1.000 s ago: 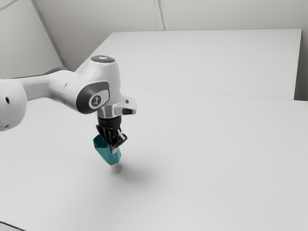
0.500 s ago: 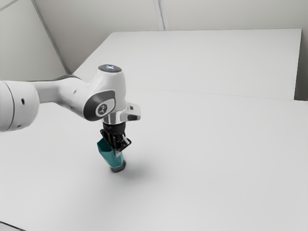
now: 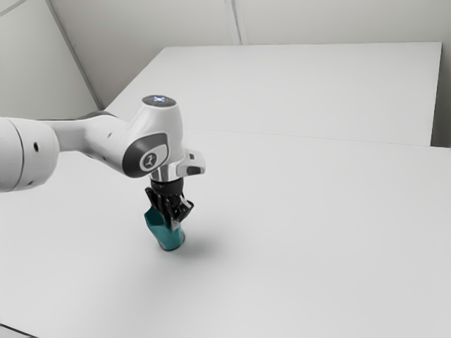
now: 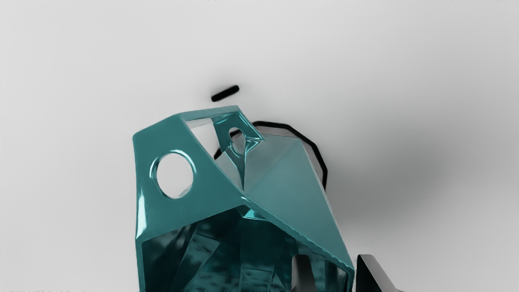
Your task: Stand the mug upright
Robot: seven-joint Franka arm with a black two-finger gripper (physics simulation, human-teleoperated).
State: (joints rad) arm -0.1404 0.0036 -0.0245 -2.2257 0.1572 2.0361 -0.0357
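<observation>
In the exterior view my gripper (image 3: 171, 211) points down at the teal mug (image 3: 165, 231), low over the table. The mug's bottom is at the tabletop and its body leans toward the exterior view's left; whether the base rests flat I cannot tell. In the wrist view the mug (image 4: 284, 174) shows its dark opening and a holed, angular handle. There my gripper (image 4: 335, 269) straddles the rim, one finger inside, the other outside. The fingers stand a little apart, with a gap between the inner one and the wall, so it is open.
The white table (image 3: 317, 232) spreads around the mug. Behind it rises a pale panel (image 3: 303, 91). A dark-edged object (image 3: 15, 331) reaches into the exterior view's lower left corner. A short black mark (image 4: 225, 93) lies on the table beside the handle.
My hand came down and slightly toward the exterior view's right with the mug. Since then the mug has dropped a little at the fingers, which have loosened, and its bottom has met the table.
</observation>
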